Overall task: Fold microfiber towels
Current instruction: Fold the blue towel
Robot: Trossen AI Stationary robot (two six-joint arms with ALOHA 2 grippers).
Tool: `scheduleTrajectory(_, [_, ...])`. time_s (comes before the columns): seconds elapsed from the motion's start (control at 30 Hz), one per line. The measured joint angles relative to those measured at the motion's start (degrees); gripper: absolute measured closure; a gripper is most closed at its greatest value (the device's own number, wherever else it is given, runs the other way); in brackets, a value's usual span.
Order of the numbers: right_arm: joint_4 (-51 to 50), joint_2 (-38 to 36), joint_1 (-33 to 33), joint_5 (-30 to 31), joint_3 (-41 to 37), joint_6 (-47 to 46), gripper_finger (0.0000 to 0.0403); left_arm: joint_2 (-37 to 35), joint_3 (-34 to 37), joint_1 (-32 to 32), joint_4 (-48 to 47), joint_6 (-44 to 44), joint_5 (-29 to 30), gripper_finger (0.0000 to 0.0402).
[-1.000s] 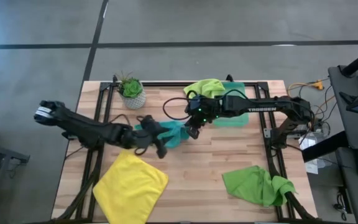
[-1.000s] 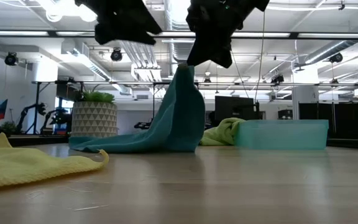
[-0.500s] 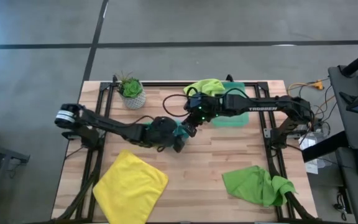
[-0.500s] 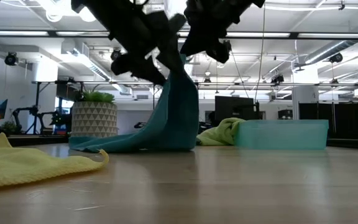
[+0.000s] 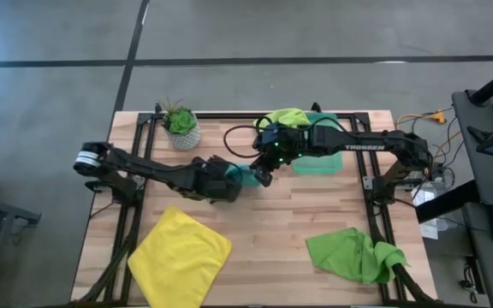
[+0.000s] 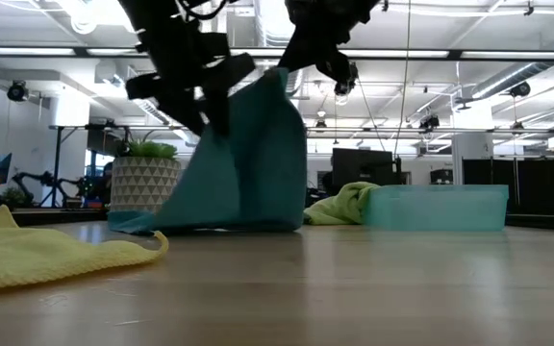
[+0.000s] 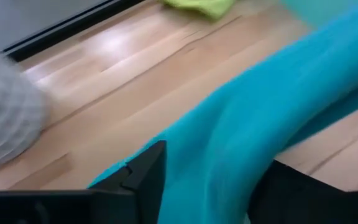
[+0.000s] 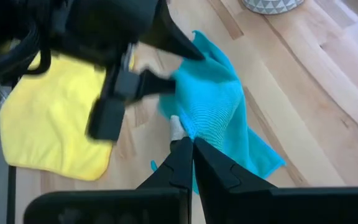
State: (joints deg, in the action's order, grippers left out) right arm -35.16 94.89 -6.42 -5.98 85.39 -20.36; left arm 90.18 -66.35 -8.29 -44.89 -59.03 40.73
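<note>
Overhead, the right (image 5: 264,175) pincer lifts the teal towel (image 6: 248,163), the left closing in on it

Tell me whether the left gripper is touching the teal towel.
Touching. In the left wrist view the teal towel runs between the left gripper's fingers; the low view shows it at the raised cloth's edge.

The only writing I can read is the white brand word "TROSSEN" on my right arm (image 5: 368,147), printed along the dark forearm link just past the green bin (image 5: 322,162), seen from above. Nothing else in any view carries letters, numbers or signs that I can make out.
</note>
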Motion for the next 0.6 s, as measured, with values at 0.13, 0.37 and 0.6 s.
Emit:
scheduleTrajectory(0.13, [-0.54, 0.0, 0.0, 0.0, 0.69, 0.87, 0.0394, -0.96, 0.1, -0.47, -7.06, -3.5, -0.1, 0.0259])
scheduleTrajectory(0.37, [-0.66, -0.64, -1.22, 0.02, 1.62, 1.1, 0.0394, -1.1, 0.13, -2.31, -11.99, -4.46, -2.9, 0.0263])
scheduleTrajectory(0.6, [-0.66, -3.7, -3.5, 0.11, 1.62, 1.33, 0.0394, -1.1, 1.23, -5.28, -21.14, -12.68, 1.31, 0.0263])
